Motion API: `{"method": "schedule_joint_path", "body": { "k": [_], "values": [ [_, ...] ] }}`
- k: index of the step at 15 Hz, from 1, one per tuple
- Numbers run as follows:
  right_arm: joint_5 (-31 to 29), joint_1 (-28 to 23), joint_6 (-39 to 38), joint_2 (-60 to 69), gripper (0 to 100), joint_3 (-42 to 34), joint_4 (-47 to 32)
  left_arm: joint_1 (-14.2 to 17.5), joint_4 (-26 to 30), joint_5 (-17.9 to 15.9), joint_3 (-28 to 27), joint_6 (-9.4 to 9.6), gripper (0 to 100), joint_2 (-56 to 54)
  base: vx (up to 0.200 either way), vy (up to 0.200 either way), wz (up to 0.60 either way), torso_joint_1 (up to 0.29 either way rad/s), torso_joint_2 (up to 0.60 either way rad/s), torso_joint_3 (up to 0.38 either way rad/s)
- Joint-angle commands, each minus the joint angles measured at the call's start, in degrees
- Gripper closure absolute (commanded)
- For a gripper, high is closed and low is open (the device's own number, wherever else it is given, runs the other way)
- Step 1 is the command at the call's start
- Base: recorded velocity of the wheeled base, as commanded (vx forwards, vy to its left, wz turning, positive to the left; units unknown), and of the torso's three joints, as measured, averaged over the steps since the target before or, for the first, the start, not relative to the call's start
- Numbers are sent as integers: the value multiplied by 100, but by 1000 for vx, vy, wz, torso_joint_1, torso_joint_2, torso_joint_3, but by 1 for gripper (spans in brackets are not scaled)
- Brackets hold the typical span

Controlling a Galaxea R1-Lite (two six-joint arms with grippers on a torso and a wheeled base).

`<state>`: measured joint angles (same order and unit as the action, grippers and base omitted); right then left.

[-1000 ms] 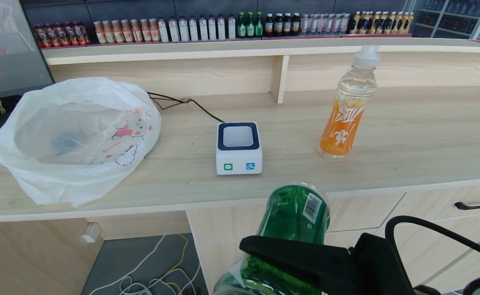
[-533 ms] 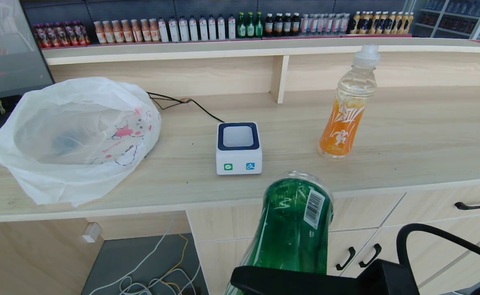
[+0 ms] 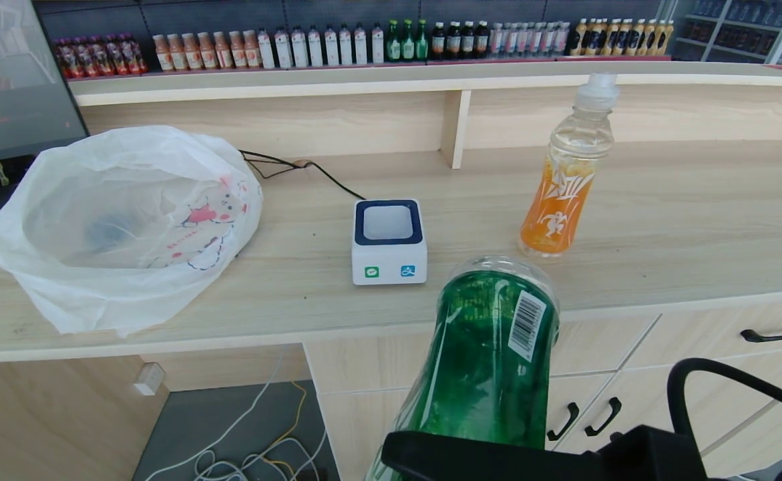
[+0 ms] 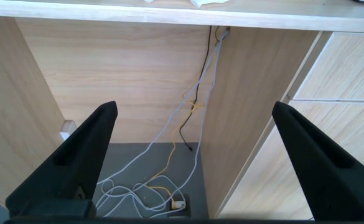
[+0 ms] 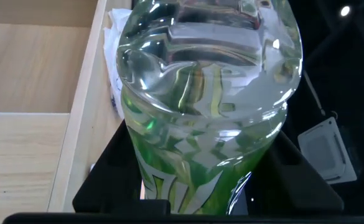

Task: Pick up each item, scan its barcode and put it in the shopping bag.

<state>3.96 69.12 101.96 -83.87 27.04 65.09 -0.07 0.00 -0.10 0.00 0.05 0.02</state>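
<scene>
My right gripper point(image 3: 477, 459) is shut on a green bottle point(image 3: 491, 361), held tilted in front of the counter's front edge, base pointing up and away from me. Its barcode label point(image 3: 527, 325) faces up and to the right. From the right wrist view the bottle's green label sits between the black fingers point(image 5: 110, 186). The white scanner point(image 3: 388, 242) stands on the counter just left of and beyond the bottle. A white shopping bag point(image 3: 123, 224) lies open at the counter's left. An orange bottle point(image 3: 566, 180) stands upright at the right. My left gripper point(image 4: 194, 155) hangs open below the counter.
A black cable point(image 3: 310, 170) runs from the scanner to the back wall. A raised shelf with a divider point(image 3: 456, 127) borders the counter's far side. Drawer handles point(image 3: 778, 332) line the cabinet front. Loose wires point(image 4: 163, 186) lie on the floor under the counter.
The green bottle has risen and moved forward toward the counter, its base now overlapping the counter's front edge. The right gripper's finger sits lower in the head view.
</scene>
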Motion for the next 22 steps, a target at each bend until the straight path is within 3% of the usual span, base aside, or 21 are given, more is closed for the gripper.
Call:
{"method": "schedule_joint_path", "body": {
  "k": [1, 17, 20, 22],
  "values": [
    [-1, -4, 8, 46, 100, 3, -5, -1, 0, 1, 0, -5, 0, -2, 0, 0, 0, 0, 0, 0],
    [-1, -4, -71, 46, 100, -14, 4, -1, 0, 1, 0, 4, 0, -2, 0, 0, 0, 0, 0, 0],
    [-9, -57, -555, 46, 100, -94, 22, -1, 0, 1, 0, -5, 0, -2, 0, 0, 0, 0, 0, 0],
    [-9, -118, -1293, -24, 100, -129, 22, -1, 0, 1, 0, 4, 0, -2, 0, 0, 0, 0, 0, 0]
  ]
}}
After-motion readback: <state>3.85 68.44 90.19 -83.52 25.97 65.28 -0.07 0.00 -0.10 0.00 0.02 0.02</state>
